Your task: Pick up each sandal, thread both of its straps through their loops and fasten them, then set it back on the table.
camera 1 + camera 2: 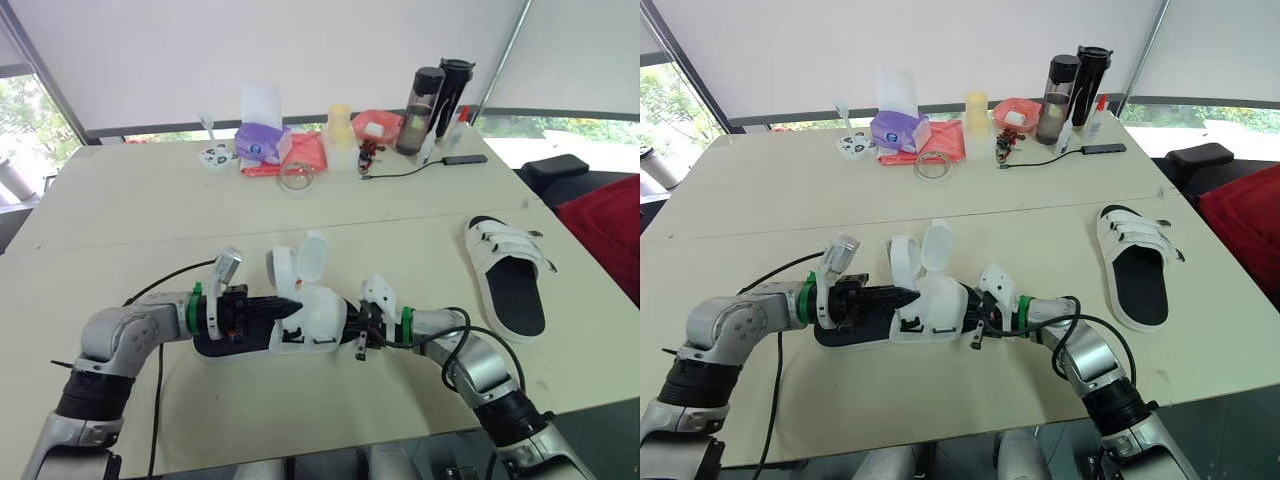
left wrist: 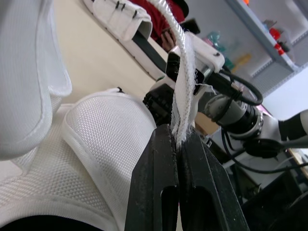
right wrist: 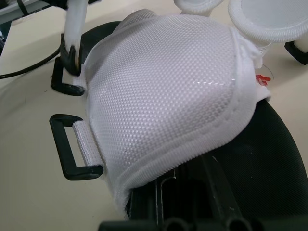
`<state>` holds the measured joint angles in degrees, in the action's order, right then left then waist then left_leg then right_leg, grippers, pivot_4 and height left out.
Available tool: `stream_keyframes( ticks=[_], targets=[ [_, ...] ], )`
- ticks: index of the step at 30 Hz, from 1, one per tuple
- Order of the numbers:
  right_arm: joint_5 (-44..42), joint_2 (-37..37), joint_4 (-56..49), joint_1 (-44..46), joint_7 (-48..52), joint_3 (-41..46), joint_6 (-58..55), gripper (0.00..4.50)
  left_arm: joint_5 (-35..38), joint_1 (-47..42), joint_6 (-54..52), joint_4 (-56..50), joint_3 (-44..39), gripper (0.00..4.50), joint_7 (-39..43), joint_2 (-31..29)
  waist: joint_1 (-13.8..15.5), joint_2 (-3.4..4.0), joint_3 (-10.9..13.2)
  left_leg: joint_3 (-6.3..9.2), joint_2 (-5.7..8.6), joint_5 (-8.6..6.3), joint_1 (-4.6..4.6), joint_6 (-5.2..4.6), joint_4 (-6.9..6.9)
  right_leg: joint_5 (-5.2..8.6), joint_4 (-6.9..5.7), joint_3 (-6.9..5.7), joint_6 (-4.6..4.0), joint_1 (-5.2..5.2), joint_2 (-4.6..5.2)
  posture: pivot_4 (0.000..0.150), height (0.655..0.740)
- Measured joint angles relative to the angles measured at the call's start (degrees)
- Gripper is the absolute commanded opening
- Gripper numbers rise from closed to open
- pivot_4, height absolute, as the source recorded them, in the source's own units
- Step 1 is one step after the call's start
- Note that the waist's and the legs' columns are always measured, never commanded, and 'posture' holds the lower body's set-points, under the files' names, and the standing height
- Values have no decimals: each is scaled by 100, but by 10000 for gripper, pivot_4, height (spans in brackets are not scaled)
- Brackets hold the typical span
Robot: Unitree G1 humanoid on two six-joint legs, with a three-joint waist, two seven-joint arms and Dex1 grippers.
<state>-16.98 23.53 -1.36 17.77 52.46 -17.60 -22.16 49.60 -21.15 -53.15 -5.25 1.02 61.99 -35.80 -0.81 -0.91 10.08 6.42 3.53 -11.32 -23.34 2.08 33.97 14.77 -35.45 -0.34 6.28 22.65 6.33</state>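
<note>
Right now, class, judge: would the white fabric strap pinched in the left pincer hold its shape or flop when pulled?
Probably bendy yet springy: the white fabric strap curves gently above the left pincer. Likely light: it looks thin.

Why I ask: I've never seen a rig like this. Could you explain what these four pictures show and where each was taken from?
This is a humanoid robot with two arms, each ending in two black fingers. The two wide pictures come from cameras in its head, looking down over the table. The two close-ups come from cameras on its wrists. Between the arms lies a white sandal with its straps open; a second sandal lies off to the robot's right. Bottles, a tissue box and a cable sit at the far side. The left fingers are pinched shut on a white strap. The right arm reaches the same sandal from the other side.
</note>
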Motion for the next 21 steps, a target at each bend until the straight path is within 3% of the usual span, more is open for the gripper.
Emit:
stream_keyframes(
  ticks=[6,14,21],
  targets=[
    [0,0,-2,-2,-5,1,0,0,-300,-52,221,8,317,303,577,-145,1,0,0,0,0,-1,0,2,-1,0,2,0,0,0,2,1500,7400],
    [-1,1,-19,-16,-28,9,0,0,-1416,-233,1500,428,894,303,1005,-138,8,4,-9,-1,0,-2,-3,4,-2,-1,5,0,-1,3,5,1500,7400],
    [-2,-1,-19,-6,-41,9,0,0,-1940,-557,2206,744,1064,303,1391,-154,5,4,-11,-1,0,-1,-3,2,-2,-1,6,-1,-1,2,5,1500,7400]
  ],
)
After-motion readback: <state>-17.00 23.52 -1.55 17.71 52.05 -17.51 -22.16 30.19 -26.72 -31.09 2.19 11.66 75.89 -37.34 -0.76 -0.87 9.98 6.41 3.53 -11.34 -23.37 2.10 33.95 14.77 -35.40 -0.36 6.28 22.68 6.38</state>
